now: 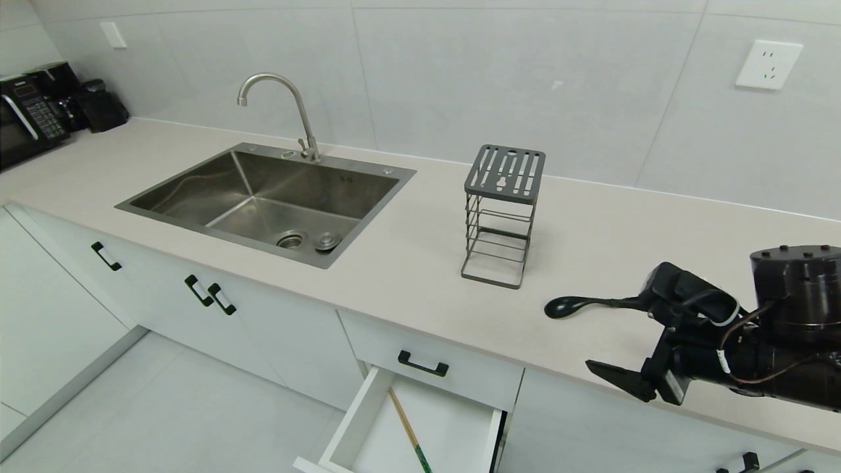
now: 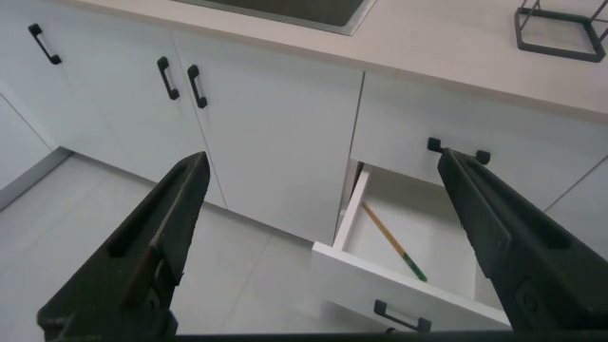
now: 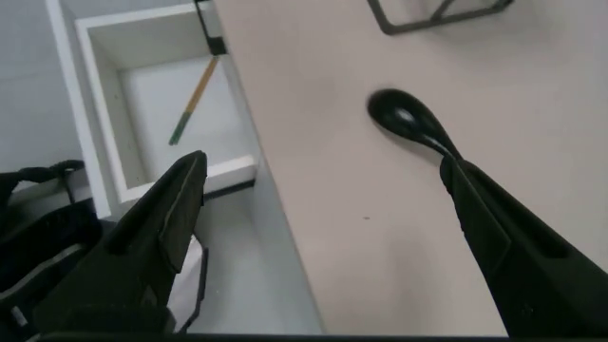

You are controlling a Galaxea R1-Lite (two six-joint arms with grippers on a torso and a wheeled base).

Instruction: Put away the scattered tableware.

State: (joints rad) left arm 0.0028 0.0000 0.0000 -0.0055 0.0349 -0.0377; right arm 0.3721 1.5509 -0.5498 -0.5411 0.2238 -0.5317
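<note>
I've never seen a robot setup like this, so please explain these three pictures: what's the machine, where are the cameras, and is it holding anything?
It's a two-armed robot with pincer grippers. The wide picture is from its head camera; the other two are from wrist cameras, looking past dark fingers. The counter has a sink, a wire rack and a black spoon. An open drawer below holds one chopstick. The left gripper and right gripper are open, holding nothing; the right is at the spoon's handle.
</note>
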